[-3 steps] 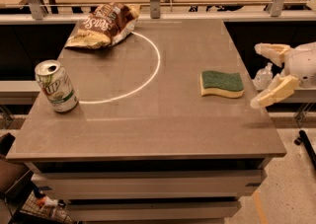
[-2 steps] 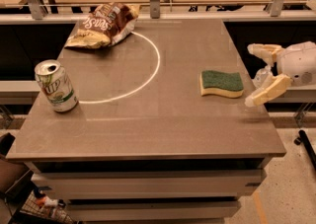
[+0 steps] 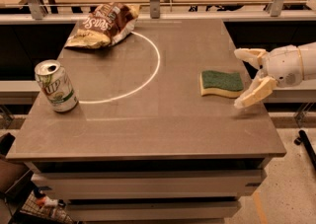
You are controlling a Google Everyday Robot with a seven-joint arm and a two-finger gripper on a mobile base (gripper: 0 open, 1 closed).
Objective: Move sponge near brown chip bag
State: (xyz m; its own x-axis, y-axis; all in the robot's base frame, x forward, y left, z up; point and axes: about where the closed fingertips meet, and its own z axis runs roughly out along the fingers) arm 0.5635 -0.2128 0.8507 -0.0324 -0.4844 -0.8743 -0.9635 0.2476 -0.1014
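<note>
Meanwhile, on the left of the grey table [image 3: 148,124], a green-and-white soda can [image 3: 56,86] stands upright near the edge, its top open, exactly where it stood a second ago. Behind it, at the far left corner, the brown chip bag [image 3: 102,23] lies crumpled on its side with its white lettering facing up; it too has not moved. A thin white circle [image 3: 153,70] painted on the tabletop curves from beside the bag down toward the can, and the bag's lower right end rests on that line.

Right of the circle and well apart from the bag, the sponge [image 3: 221,83] lies flat with its dark green side up and its yellow foam showing along the near edge. It sits in the same place as in the earlier frames, near the table's right edge.

At the far right, the robot's white and cream gripper [image 3: 240,78] reaches in over the table edge. Its two fingers are spread wide, one tip beyond the far side of the sponge's right end and the other just off its near right corner. Over the past second the gripper has slid leftward, closing the gap to the sponge; whether either finger touches the foam cannot be told. The lower finger casts a faint shadow on the tabletop beneath it.
</note>
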